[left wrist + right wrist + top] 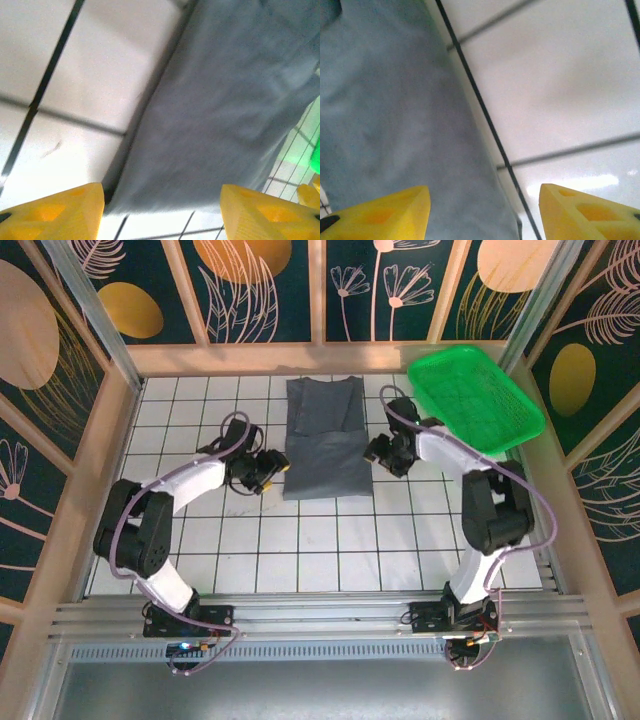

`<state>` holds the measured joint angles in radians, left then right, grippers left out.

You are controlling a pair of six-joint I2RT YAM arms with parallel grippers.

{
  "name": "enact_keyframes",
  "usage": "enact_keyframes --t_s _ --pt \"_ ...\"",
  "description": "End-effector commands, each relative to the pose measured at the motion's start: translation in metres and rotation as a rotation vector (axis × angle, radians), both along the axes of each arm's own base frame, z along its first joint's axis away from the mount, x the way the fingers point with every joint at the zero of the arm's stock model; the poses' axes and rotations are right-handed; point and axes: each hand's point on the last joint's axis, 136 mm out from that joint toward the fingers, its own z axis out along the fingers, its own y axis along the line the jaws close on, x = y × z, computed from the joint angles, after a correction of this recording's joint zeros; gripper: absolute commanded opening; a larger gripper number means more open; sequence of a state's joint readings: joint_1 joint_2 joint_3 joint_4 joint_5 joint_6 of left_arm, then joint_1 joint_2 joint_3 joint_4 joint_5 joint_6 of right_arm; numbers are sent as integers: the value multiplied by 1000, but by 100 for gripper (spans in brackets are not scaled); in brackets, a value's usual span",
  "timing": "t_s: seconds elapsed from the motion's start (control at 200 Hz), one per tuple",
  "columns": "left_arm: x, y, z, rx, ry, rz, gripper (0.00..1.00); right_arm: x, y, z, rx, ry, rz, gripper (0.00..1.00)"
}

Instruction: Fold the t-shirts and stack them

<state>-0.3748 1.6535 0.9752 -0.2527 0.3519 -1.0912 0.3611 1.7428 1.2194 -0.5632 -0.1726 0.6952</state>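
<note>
My left gripper [278, 470] and right gripper [372, 452], both spread apart and empty, flank the near half of the folded dark-grey t-shirt [325, 440], which lies just left of the green basket [475, 400], its long axis running away from me, each arm about equally near.

My left arm [190, 485] and right arm [442, 448] have white shells and black joints. A lilac cable [234, 417] runs along each. In the lower corners of the wrist views, the left fingers [55, 214] and right fingers [585, 212] are yellow wedges with recesses.

One t-shirt [322, 440], one basket [470, 390]
</note>
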Motion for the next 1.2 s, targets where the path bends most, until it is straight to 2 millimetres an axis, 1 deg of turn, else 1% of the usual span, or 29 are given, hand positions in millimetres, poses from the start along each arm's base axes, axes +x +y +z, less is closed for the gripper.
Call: enact_keyframes --t_s 0.0,0.065,0.13,0.305,0.325,0.335,0.35,0.46,0.525,0.586,0.616,0.656,0.761,0.836,0.891,0.981,1.046,1.086,1.096,1.106,1.196 --pt "-14 -13 -5 -118 36 40 62 -26 19 -11 77 26 -4 60" --pt "-19 -19 -11 -141 57 44 62 -36 21 -20 93 52 -9 60" --pt "-19 -23 -15 -144 66 40 61 -40 23 -28 105 69 -14 59" --pt "-18 -27 -28 -141 90 37 54 -37 28 -45 113 108 -17 56" --pt "-18 -28 -28 -142 89 37 53 -37 29 -47 113 113 -18 56" --pt "-19 -27 -36 -134 108 38 52 -37 29 -48 113 114 -18 55" --pt "-19 -27 -39 -132 114 38 52 -37 30 -48 115 114 -16 55" --pt "-18 -31 -43 -137 125 34 42 -34 34 -51 127 120 -21 50" --pt "-17 -33 -44 -137 129 28 37 -33 36 -54 130 132 -28 45" --pt "-14 -35 -44 -137 126 26 31 -33 36 -57 129 137 -35 37" --pt "-13 -36 -44 -137 125 23 27 -32 37 -57 127 137 -39 33" --pt "-12 -36 -45 -132 128 21 20 -32 36 -58 122 140 -45 25" --pt "-6 -34 -44 -111 113 26 0 -30 34 -55 112 126 -59 7" --pt "-4 -31 -40 -86 101 25 0 -28 32 -50 104 111 -62 0" --pt "-6 -29 -37 -74 94 20 0 -27 30 -44 97 97 -67 0" --pt "-13 -29 -32 -84 91 7 0 -32 27 -39 92 96 -68 0" --pt "-20 -30 -28 -103 93 -14 0 -41 27 -36 101 105 -58 0" --pt "-27 -29 -33 -105 110 -27 0 -48 28 -36 106 114 -48 0" --pt "-27 -30 -25 -115 91 -33 0 -50 28 -36 107 117 -44 0" --pt "-28 -30 -22 -121 88 -37 0 -53 29 -36 108 120 -40 0" --pt "-45 -31 -16 -144 93 -79 0 -75 34 -34 118 145 -1 0"
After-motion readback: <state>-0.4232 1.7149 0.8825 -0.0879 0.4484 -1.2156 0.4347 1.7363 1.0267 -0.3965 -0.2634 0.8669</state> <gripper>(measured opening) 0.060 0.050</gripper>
